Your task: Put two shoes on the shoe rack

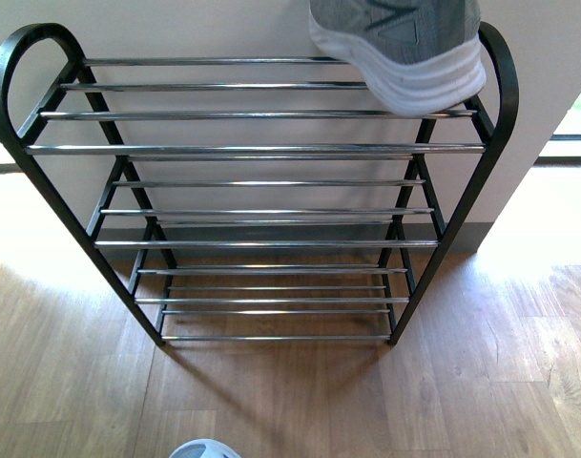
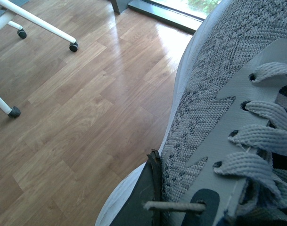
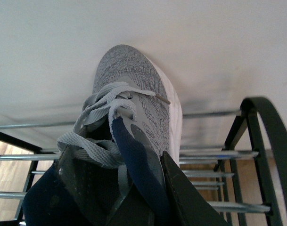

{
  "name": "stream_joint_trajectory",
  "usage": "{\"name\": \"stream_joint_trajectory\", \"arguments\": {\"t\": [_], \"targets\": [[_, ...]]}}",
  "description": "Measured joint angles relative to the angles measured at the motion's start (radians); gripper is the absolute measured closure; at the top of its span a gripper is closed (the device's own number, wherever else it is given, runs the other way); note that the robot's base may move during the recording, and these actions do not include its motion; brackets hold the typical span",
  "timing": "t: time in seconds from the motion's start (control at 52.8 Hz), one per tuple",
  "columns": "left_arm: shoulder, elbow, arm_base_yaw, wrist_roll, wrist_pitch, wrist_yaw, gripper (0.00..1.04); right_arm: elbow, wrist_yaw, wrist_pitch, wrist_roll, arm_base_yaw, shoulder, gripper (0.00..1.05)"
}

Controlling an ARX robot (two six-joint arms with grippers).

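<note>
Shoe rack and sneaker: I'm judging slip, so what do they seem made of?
Shoe rack: probably metal, shiny chrome-like rods with glints, black uprights. Sneaker: grey knit fabric upper, weave visible; white sole, likely rubber or foam.

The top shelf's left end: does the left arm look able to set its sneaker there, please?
Probably yes: the shoe rack has bare rods there, and the sneaker in the right gripper occupies only the right end.
</note>
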Motion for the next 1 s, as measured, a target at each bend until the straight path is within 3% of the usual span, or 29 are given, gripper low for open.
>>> {"name": "stream_joint_trajectory", "arguments": {"t": [0.36,0.72,0.815,1.004], "targets": [[0.0,0.0,0.0,0.0,0.0,0.0,1.03,0.011,0.1,-0.044,0.155,-0.103,0.083,1.03],[0.0,0.0,0.0,0.0,0.0,0.0,1.03,-0.021,0.108,-0.053,0.208,-0.111,0.083,1.03],[0.0,0.0,0.0,0.0,0.0,0.0,1.03,-0.026,0.069,-0.058,0.248,-0.109,0.083,0.91],[0.0,0.0,0.0,0.0,0.0,0.0,1.03,-0.016,-0.005,-0.084,0.312,-0.124,-0.009,0.52]]}}
